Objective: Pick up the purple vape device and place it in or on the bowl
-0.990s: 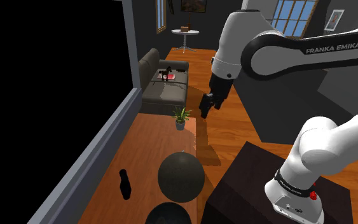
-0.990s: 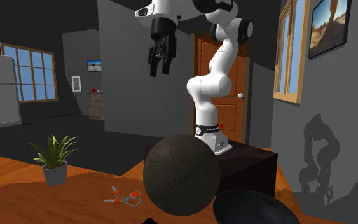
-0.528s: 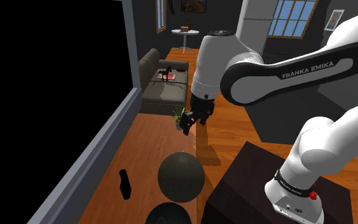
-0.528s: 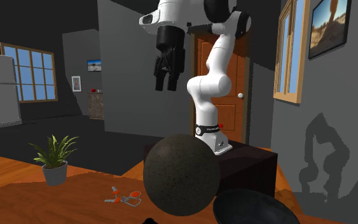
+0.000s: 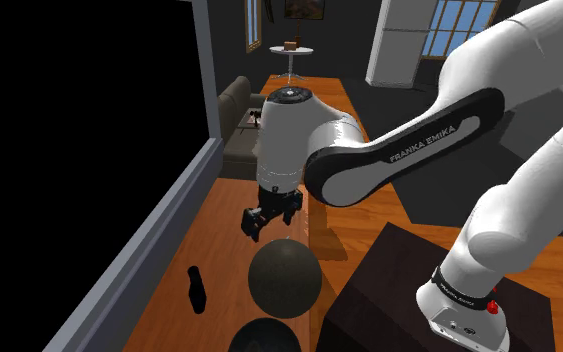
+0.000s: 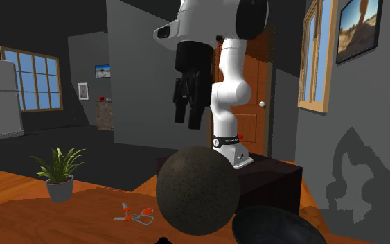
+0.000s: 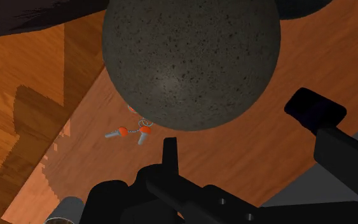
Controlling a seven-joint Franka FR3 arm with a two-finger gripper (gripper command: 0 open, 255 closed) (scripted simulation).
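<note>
End effector: one, mine [image 5: 267, 222], hanging low over the desk [image 5: 224, 235] just above the sphere; in the second exterior view [image 6: 188, 122] its fingers point down and stand apart, clasping nothing.
Vape device: one [image 5: 197, 290], rendered dark rather than purple; upright on the desk, to the shoulder view's left of the sphere, apart from it and well apart from my fingers.
Bowl: one [image 5: 264, 338], dark, at the shoulder view's bottom edge just beside the sphere; in the second exterior view [image 6: 280, 223] it sits low and right of the sphere.
Sphere: one [image 5: 284, 277], dark and speckled, large; right under my wrist camera [image 7: 190, 57].
Small orange-ended item: one [image 7: 130, 132], flat on the wood beside the sphere.
Potted plant: one [image 6: 59, 175], on the desk at the second exterior view's left.
Stand: one dark box [image 5: 389, 275].
Change since half a second ago: I have come down and toward the shoulder view's left, from over the plant to just over the sphere. Vape device, bowl, sphere and orange-ended item have not moved.
</note>
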